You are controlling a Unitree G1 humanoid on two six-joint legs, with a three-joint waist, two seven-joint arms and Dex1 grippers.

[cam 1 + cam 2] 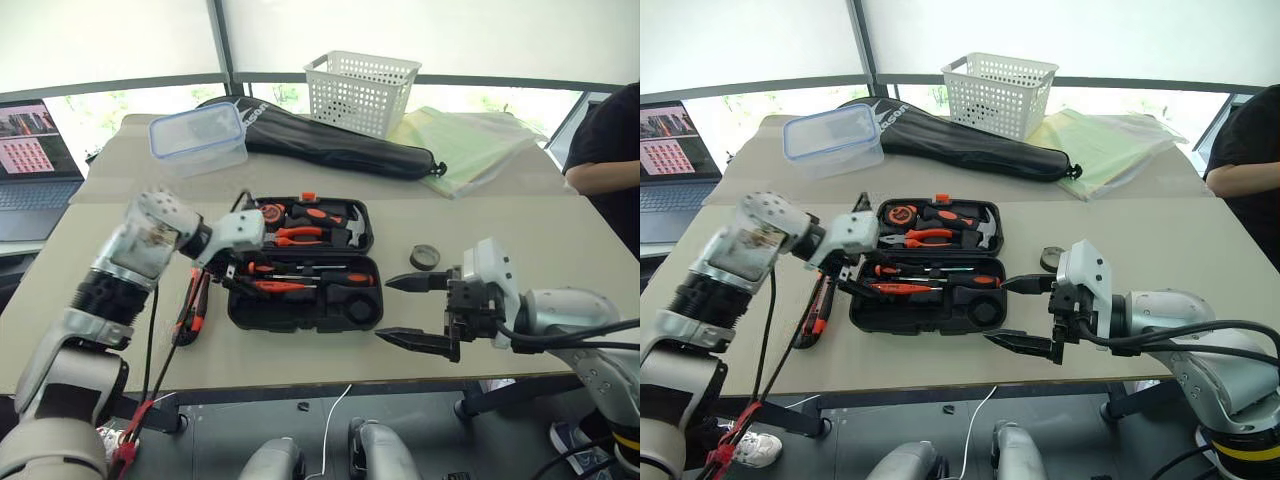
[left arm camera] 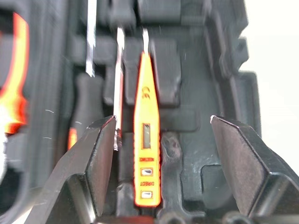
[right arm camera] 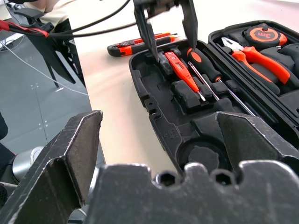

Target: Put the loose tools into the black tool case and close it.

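Note:
The black tool case (image 1: 240,312) lies open at mid-table. In its front half rest a slim orange screwdriver (image 2: 146,140) and two black-and-orange screwdrivers (image 1: 345,278), (image 1: 262,268). My left gripper (image 2: 162,119) hangs open just above the slim screwdriver, one finger on each side and neither touching it. The orange-black utility knife (image 1: 193,305) lies on the table left of the case. A small dark tape roll (image 1: 424,257) sits on the table to the case's right. My right gripper (image 1: 385,310) is open and empty off the case's right front corner.
The lid half holds orange-handled pliers (image 1: 300,236), a hammer (image 1: 345,232) and a tape measure (image 1: 268,213). Behind the case lie a long black bag (image 1: 330,140), a white basket (image 1: 360,90) and a clear lidded box (image 1: 198,135). A laptop (image 1: 35,150) stands far left, a person's sleeve (image 1: 605,140) far right.

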